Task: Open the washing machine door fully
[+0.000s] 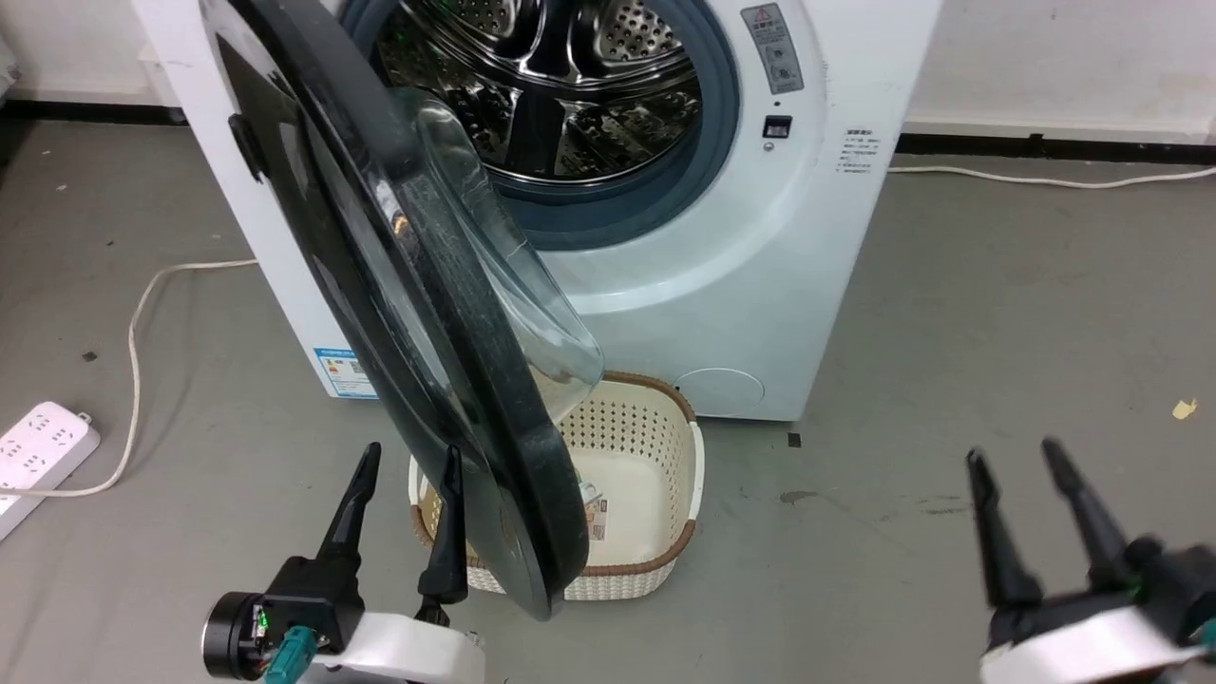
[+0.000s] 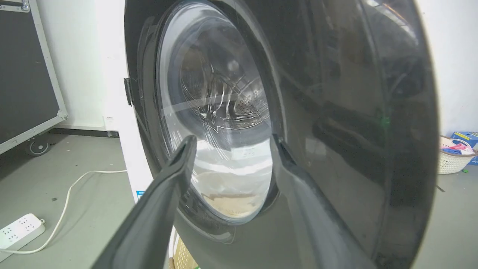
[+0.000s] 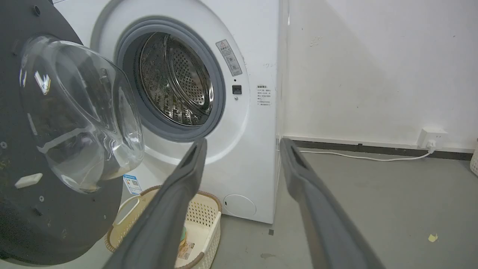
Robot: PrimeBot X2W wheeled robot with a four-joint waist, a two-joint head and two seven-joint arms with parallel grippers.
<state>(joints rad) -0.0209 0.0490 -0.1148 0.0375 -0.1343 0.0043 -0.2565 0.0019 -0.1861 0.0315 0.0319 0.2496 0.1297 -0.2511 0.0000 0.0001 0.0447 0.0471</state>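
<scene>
Found the left gripper (image 1: 411, 451) spread wide and empty, just beside the washing machine door (image 1: 361, 285), which stood open and edge-on to the head view.

Saw its fingers (image 2: 164, 194) pointed at the door's outer face, glossy black ring and clear glass centre close ahead; could not tell whether the right-hand finger touched the lower rim. Noted the door standing out from the left side of the washing machine (image 1: 722, 285), roughly square to its front, steel drum (image 1: 570, 85) exposed. Noted the door's lowest edge hanging over a cream basket (image 1: 632, 432) set against the machine. Noted bare grey floor (image 1: 190, 380) left of the door, broken by a white power strip (image 1: 43, 442) and its cable (image 1: 133, 332). Saw the right gripper (image 1: 1012, 451) likewise spread wide, empty, well apart from the door over bare floor.
</scene>
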